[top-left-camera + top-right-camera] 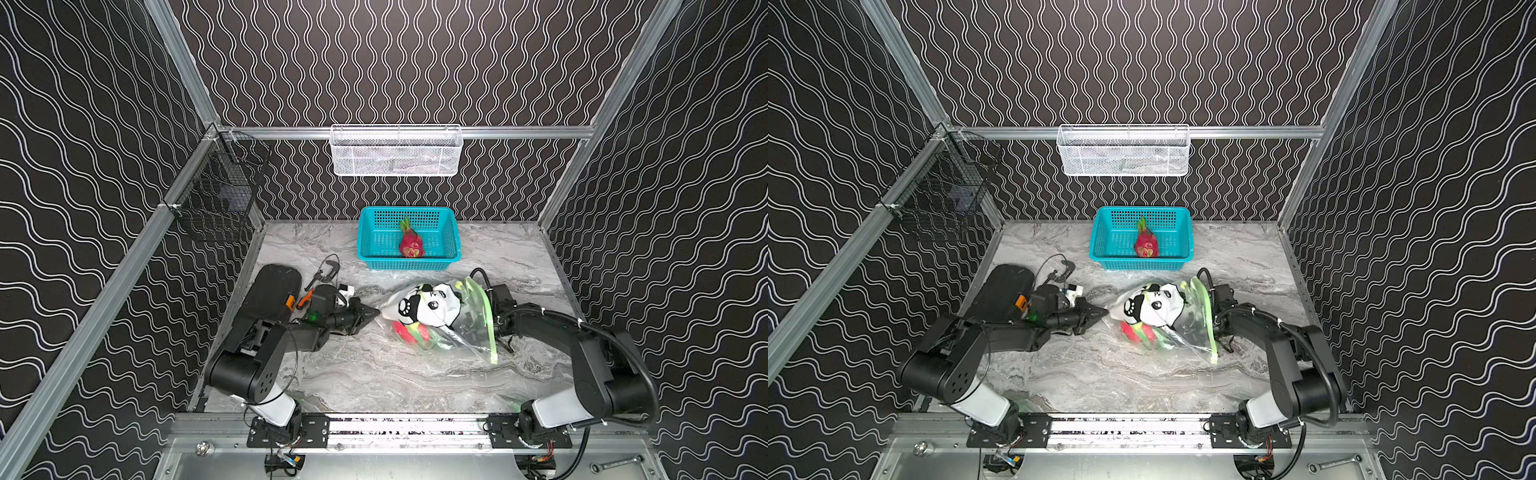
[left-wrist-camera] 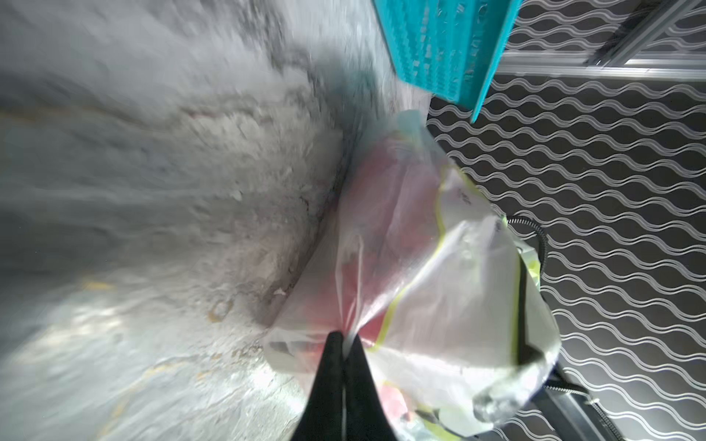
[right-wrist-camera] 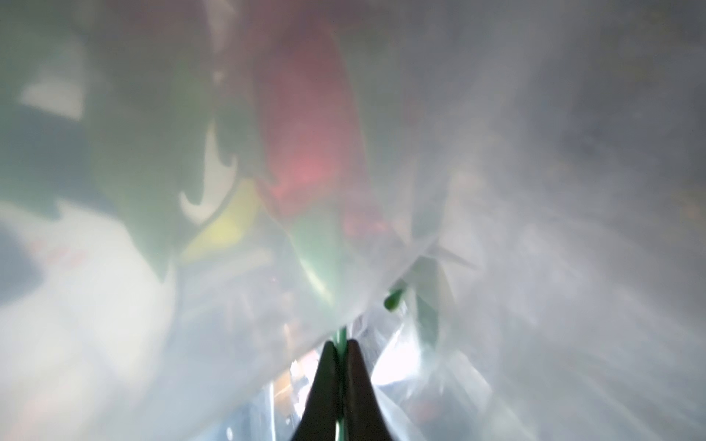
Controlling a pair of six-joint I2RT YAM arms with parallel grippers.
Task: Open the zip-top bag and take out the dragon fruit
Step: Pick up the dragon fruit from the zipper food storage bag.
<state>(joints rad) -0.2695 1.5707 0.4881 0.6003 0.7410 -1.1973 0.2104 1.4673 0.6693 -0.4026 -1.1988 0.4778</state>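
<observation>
The zip-top bag (image 1: 440,309) (image 1: 1163,309) lies mid-table, panda print up, its lime-green zip strip (image 1: 490,332) on the right side. Through the plastic I see red dragon fruit (image 1: 409,334) (image 1: 1136,332) (image 2: 382,214) (image 3: 305,126). Another dragon fruit (image 1: 411,243) (image 1: 1146,245) lies in the teal basket. My left gripper (image 1: 376,312) (image 1: 1105,312) (image 2: 345,338) is shut on a fold of the bag (image 2: 439,267) at its left end. At the right end my right gripper (image 3: 341,341) reaches into the bag and is shut on a green leaf tip of the dragon fruit inside, largely hidden by the bag in both top views.
The teal basket (image 1: 451,237) (image 1: 1100,237) stands at the back centre. A white mesh basket (image 1: 395,149) hangs on the back rail, and a black wire basket (image 1: 216,195) hangs on the left rail. A black pad and small tools (image 1: 274,291) lie behind the left arm.
</observation>
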